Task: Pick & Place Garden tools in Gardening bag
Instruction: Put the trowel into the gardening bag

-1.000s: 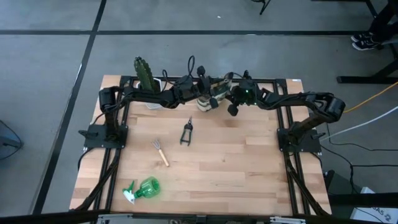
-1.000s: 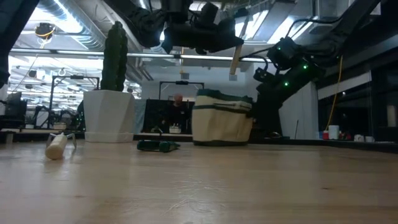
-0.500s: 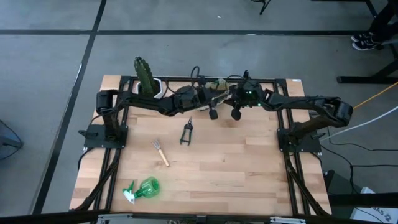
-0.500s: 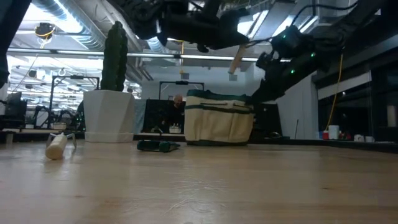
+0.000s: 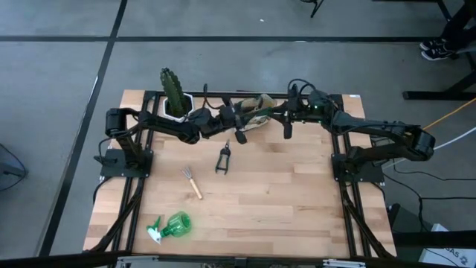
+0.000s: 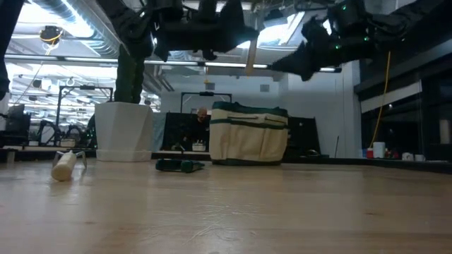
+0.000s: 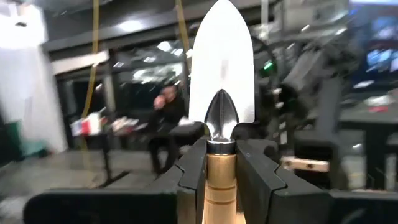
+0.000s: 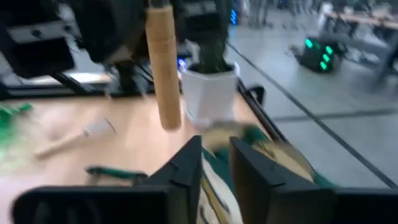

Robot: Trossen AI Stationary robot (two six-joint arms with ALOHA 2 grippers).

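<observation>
My left gripper (image 7: 221, 163) is shut on the wooden-handled silver trowel (image 7: 221, 62) and is high over the table's far edge (image 5: 242, 121). In the low view the trowel's handle (image 6: 248, 56) hangs above the olive-and-cream gardening bag (image 6: 251, 135), which stands on its base by the far edge (image 5: 259, 103). My right gripper (image 8: 216, 155) is empty with a narrow gap. It is raised above and to the right of the bag (image 6: 304, 60). The black pruners (image 5: 222, 158), the rake (image 5: 192, 182) and the green spray bottle (image 5: 172, 225) lie on the table. My left gripper pinches the trowel's wooden handle at its blade end (image 7: 221, 167), just below the metal neck, between its two fingers. The fingers are about level and lie across the handle. The trowel is lifted clear and steep, with its blade up and the handle's free end (image 8: 169, 121) pointing down.
The cactus (image 5: 172, 88) in its white hexagonal pot (image 6: 123, 130) stands at the far left, close beside my left arm. The black frame rails run along the table's left, right and far edges. A person shows in the room behind the table.
My right gripper dipped to the bag's right rim, then rose clear of it. The bag has shifted a little toward the table's left. My left gripper has carried the trowel toward the table's left. It has kept hold of the trowel throughout.
</observation>
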